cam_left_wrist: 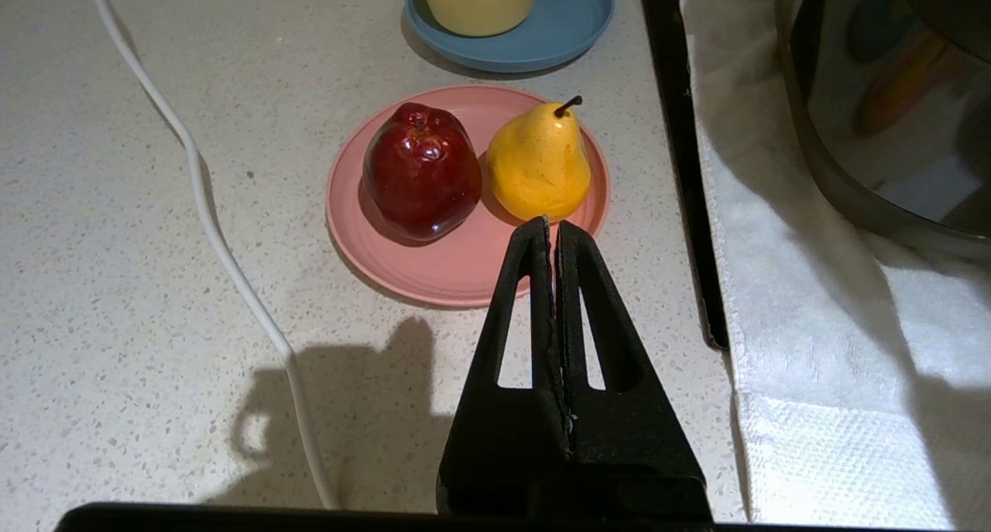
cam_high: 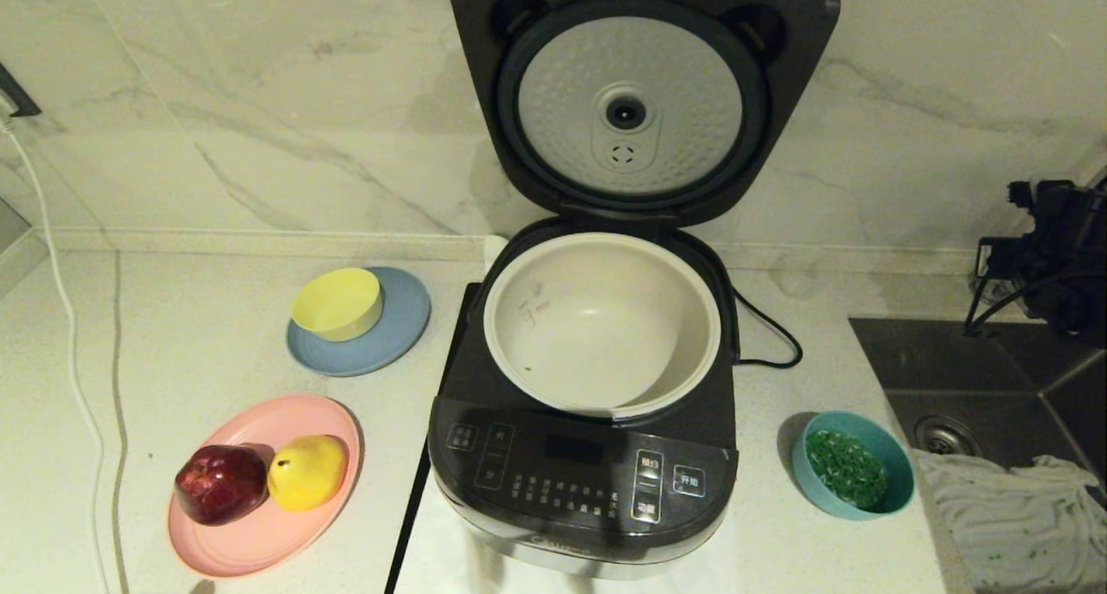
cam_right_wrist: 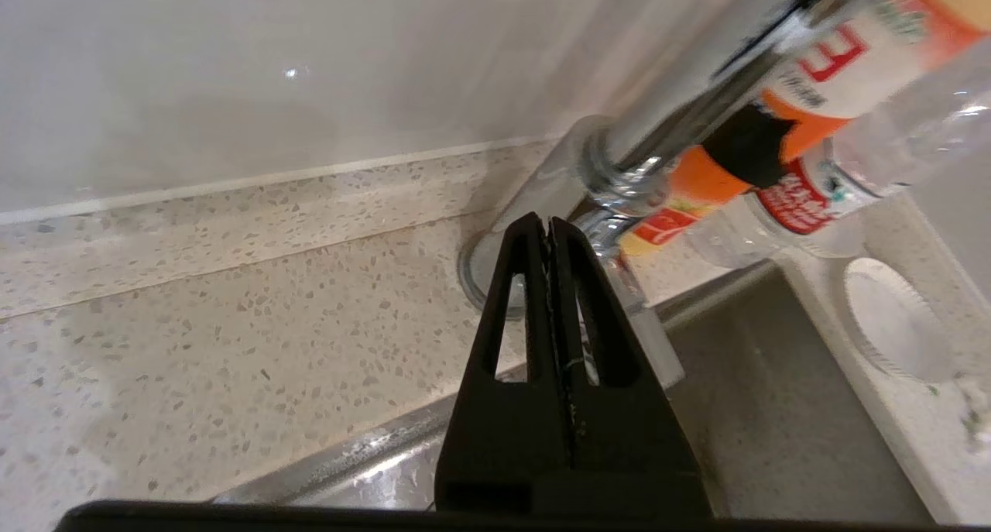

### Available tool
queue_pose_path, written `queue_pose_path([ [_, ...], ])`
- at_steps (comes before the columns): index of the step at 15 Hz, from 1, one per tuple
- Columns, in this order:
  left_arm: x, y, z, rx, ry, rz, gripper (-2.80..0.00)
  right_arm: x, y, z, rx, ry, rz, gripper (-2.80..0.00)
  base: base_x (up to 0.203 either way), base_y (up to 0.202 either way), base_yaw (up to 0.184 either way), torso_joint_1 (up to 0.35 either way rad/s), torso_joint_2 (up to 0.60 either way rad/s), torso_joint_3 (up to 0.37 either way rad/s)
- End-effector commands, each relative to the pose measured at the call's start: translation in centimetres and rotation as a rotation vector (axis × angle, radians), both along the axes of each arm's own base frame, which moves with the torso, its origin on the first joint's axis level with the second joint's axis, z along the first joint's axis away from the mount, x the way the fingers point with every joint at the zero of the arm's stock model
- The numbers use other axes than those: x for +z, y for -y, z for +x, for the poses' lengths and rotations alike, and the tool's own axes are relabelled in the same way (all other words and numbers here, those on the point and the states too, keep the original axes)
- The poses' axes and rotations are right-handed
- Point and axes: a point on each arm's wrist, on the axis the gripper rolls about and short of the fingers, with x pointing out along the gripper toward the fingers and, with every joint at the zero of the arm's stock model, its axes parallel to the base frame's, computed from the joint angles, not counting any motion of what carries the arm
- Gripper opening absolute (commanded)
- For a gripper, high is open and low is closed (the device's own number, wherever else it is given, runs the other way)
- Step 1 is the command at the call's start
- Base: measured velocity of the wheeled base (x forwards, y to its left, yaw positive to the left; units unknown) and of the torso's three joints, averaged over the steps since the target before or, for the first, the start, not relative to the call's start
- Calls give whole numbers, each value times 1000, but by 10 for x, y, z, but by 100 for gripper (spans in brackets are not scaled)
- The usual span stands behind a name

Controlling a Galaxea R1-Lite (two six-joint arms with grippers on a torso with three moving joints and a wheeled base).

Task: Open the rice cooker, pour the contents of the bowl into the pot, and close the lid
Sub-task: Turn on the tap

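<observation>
The black rice cooker (cam_high: 579,482) stands mid-counter with its lid (cam_high: 640,101) swung up against the wall, silver inner plate facing me. The cream pot (cam_high: 553,317) inside holds nothing but a tiny green speck. To the cooker's right sits the teal bowl (cam_high: 809,486), filled with green chopped contents (cam_high: 846,469). My left gripper (cam_left_wrist: 553,224) is shut on nothing, hovering low over the counter just short of the pink plate, left of the cooker's side (cam_left_wrist: 875,129). My right gripper (cam_right_wrist: 548,221) is shut on nothing, over the sink by the tap; its arm (cam_high: 1055,257) shows at the far right.
A yellow bowl (cam_high: 337,303) rests on a blue-grey plate (cam_high: 398,335). A pink plate (cam_high: 259,533) carries a red apple (cam_high: 221,483) and a yellow pear (cam_high: 307,471). A white cable (cam_high: 60,317) runs down the left. The sink (cam_high: 977,378), a cloth (cam_high: 1012,516), tap (cam_right_wrist: 673,106) and bottle (cam_right_wrist: 813,90) lie right.
</observation>
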Motion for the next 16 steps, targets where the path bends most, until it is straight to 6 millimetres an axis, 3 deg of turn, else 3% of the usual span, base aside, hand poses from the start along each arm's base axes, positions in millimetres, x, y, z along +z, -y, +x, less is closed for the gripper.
queue_pose_path([
  [1, -3, 0, 1, 0, -8, 0, -280, -5, 4, 10, -4, 5, -2, -280, 0, 0, 0, 0, 0, 0],
  [9, -3, 0, 1, 0, -8, 0, -280, -7, 14, 22, -16, -4, -1, -280, 0, 0, 0, 0, 0, 0],
  [16, -3, 0, 1, 0, -8, 0, -280, -6, 15, 19, -28, -12, -11, -280, 0, 0, 0, 0, 0, 0],
])
